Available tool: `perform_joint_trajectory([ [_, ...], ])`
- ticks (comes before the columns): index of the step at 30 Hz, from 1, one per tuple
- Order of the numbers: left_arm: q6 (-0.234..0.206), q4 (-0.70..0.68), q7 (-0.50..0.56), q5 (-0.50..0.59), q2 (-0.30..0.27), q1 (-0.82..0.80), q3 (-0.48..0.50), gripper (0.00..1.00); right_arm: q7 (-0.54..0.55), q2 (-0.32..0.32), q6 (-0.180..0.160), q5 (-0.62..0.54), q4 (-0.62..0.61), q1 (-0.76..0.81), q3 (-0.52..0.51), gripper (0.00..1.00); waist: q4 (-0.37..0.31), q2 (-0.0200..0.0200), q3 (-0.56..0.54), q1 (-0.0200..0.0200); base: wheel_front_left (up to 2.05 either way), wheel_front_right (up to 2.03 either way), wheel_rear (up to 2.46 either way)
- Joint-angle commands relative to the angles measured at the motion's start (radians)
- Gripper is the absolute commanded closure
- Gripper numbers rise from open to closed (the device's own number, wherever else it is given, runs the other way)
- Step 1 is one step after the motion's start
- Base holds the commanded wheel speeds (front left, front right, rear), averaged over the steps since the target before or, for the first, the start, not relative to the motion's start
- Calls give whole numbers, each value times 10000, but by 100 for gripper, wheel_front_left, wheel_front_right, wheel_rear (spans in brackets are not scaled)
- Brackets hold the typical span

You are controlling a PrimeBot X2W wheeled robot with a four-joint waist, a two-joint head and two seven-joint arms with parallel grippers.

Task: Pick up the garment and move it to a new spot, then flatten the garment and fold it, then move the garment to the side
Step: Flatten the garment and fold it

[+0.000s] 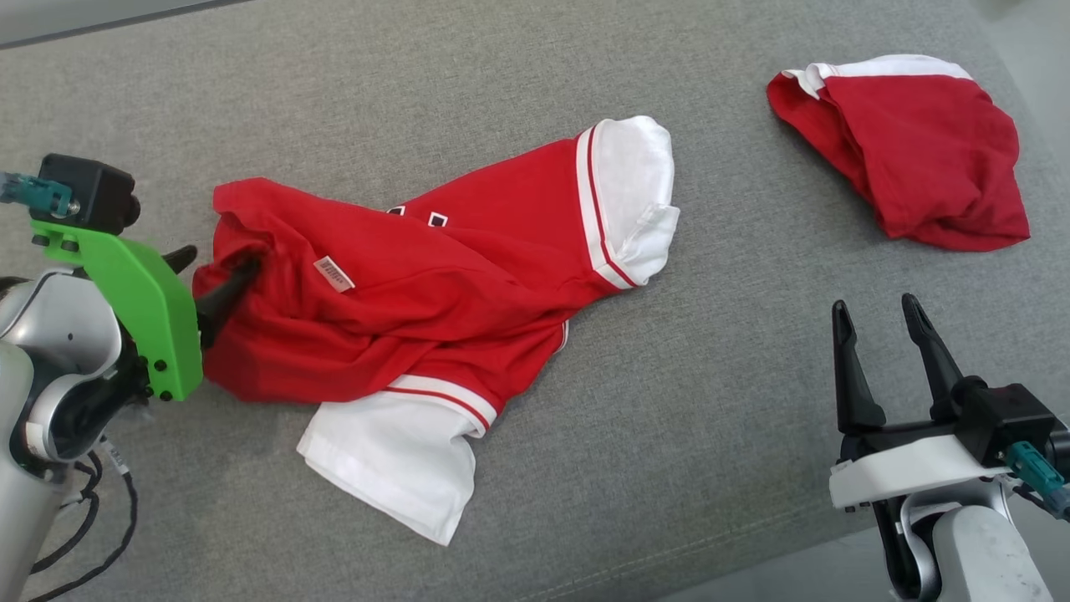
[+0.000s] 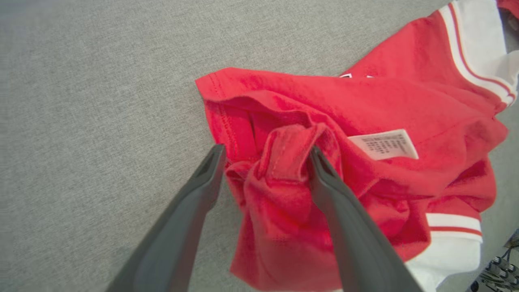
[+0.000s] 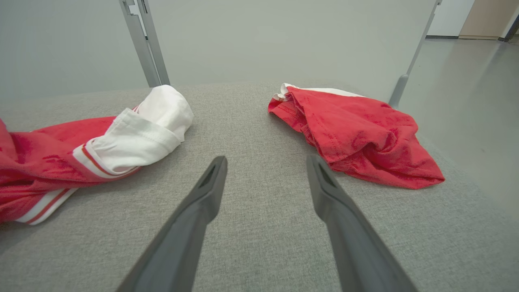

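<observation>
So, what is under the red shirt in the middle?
The grey surface shows all around the shirt, and a white sleeve sticks out at its lower edge. Whatever lies under the crumpled red middle is covered, so I cannot tell.

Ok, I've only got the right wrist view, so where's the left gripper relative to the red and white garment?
Observer: The left gripper is at the garment's left edge, as the head view shows it.
Operator: Has it closed on the cloth yet?
Observer: No, its jaws stand apart, with a bunched red fold between them.
Operator: Anything near that fold I should know about?
Observer: A white care label lies face up just beside it.
</observation>
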State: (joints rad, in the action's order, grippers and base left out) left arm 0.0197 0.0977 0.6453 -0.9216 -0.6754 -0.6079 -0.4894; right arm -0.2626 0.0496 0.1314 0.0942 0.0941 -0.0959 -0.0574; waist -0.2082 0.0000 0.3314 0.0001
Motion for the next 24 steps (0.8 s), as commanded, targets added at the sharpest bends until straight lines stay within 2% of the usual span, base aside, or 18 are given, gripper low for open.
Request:
perform_joint_trajectory([
  [1, -29, 54, -61, 127, -124, 85, 9, 0, -32, 18, -16, -69, -26, -118, 4, 0, 31, 0, 44, -1, 0, 0, 0],
  [3, 4, 206, -77, 133, -178, 250, -18, 0, -32, 18, -16, -127, -40, -148, -15, 0, 32, 0, 55, -1, 0, 0, 0],
  [4, 120, 304, 64, -193, -126, 418, -17, 0, -32, 19, -16, -160, -45, -147, -78, 0, 44, 0, 39, -1, 0, 0, 0],
  [5, 194, 316, 160, -365, -128, 486, -33, 22, -32, 18, -16, -187, -49, -137, -101, 0, 56, 0, 29, -1, 0, 0, 0],
  [6, 260, 306, 222, -515, -120, 541, -29, 56, -32, 16, -16, -207, -49, -118, -118, 0, 67, 0, 17, -1, 0, 0, 0],
  [7, 324, 271, 276, -651, -108, 624, -14, 67, -32, 16, -16, -209, -45, -94, -132, 0, 77, 0, -3, -1, 0, 0, 0],
  [8, 372, 214, 289, -753, -98, 728, 2, 100, -32, 18, -16, -202, -31, -59, -152, 0, 85, 0, -35, -1, 0, 0, 0],
  [12, 522, -280, 143, -1264, -331, 1236, 273, 100, -32, 18, -16, -165, 12, 95, -180, 0, 104, 0, -204, -1, 0, 0, 0],
  [15, 372, -866, -290, -1522, -634, 1845, 738, 100, -32, 19, -16, -122, 29, 185, -205, 0, 124, 0, -336, -1, 0, 0, 0],
  [20, -211, -1902, -1825, -2107, -775, 3473, 2065, 100, -32, 18, -16, -95, 56, 372, -296, 0, 186, 0, -566, -1, 0, 0, 0],
  [24, -532, -2765, -3426, -2135, -325, 5186, 2788, 100, -32, 18, -16, -101, 47, 511, -354, 0, 253, 0, -666, -1, 0, 0, 0],
])
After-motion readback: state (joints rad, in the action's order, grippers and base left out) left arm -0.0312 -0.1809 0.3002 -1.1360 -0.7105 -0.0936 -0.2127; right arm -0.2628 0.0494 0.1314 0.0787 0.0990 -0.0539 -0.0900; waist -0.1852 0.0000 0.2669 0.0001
